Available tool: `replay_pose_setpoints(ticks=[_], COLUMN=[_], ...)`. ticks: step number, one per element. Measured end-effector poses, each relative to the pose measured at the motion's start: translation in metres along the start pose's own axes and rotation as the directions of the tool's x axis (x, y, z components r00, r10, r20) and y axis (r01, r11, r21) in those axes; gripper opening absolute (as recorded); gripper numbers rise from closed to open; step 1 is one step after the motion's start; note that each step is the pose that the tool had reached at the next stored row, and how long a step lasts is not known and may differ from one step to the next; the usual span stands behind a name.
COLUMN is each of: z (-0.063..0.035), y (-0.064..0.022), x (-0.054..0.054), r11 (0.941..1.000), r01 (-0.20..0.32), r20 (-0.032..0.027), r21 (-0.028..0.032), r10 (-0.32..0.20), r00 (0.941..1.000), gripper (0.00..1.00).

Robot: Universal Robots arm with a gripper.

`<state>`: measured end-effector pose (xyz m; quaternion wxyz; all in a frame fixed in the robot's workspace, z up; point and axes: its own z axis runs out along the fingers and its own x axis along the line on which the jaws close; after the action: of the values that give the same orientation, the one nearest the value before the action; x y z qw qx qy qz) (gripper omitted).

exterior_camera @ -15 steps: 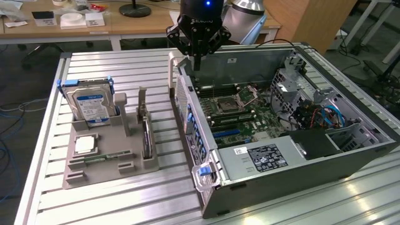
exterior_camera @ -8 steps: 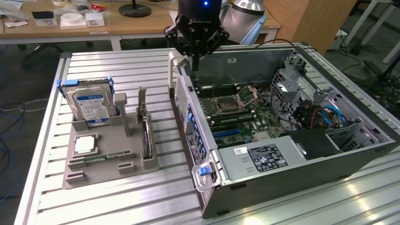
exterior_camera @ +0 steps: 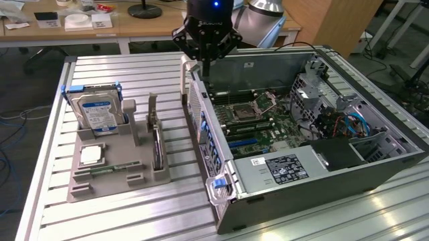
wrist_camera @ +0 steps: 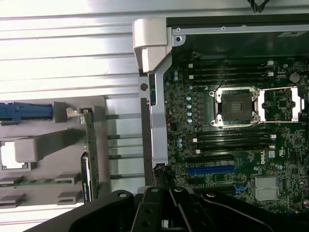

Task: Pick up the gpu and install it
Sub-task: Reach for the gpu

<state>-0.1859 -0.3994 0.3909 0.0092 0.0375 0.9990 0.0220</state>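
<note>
Far to the exterior view's left of the fingers, and nearer the camera, a grey holder (exterior_camera: pixel 100 190) lies on the slotted aluminium table (exterior_camera: pixel 120 223). At its far left end a silver hard drive (exterior_camera: pixel 96 113) with a blue label stands upright. In front of the drive a square silver chip (exterior_camera: pixel 90 154) lies flat, and beside the chip a slim green memory stick (exterior_camera: pixel 114 168) rests in its groove.

Closer to the fingers, though well apart from them, the gpu (exterior_camera: pixel 157 145) stands on its long edge in a slot on the holder's right side, one dark face showing. Nothing is touching it.

The gripper (exterior_camera: pixel 205 69) hangs tips down over the far end of the left wall of the open computer case (exterior_camera: pixel 322 198), close to the wall's pale corner piece (exterior_camera: pixel 190 64). Its fingers are pressed together with nothing between them. I cannot tell whether the tips touch the wall.

To the exterior view's right of the fingers and below them, the motherboard (exterior_camera: pixel 258 125) lies exposed inside the case. Its processor socket (exterior_camera: pixel 244 111) is bare, with dark memory slots on either side. A blue expansion slot (exterior_camera: pixel 249 142) sits further towards the camera. Past that slot is the power supply (exterior_camera: pixel 282 168), which carries a black label. Furthest from the fingers, at the case's right end, blue cables (exterior_camera: pixel 352 123) loop among the metal bays.
</note>
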Motion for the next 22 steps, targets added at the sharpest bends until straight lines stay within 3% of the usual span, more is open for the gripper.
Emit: replay_pose_setpoints(ticks=[22], z=[0.0007], y=[-0.0018], x=[0.014], r11=[1.0], r01=[0.0], r20=[-0.0025], r21=[0.0002], r10=[0.0], r00=[1.0], gripper=[0.11])
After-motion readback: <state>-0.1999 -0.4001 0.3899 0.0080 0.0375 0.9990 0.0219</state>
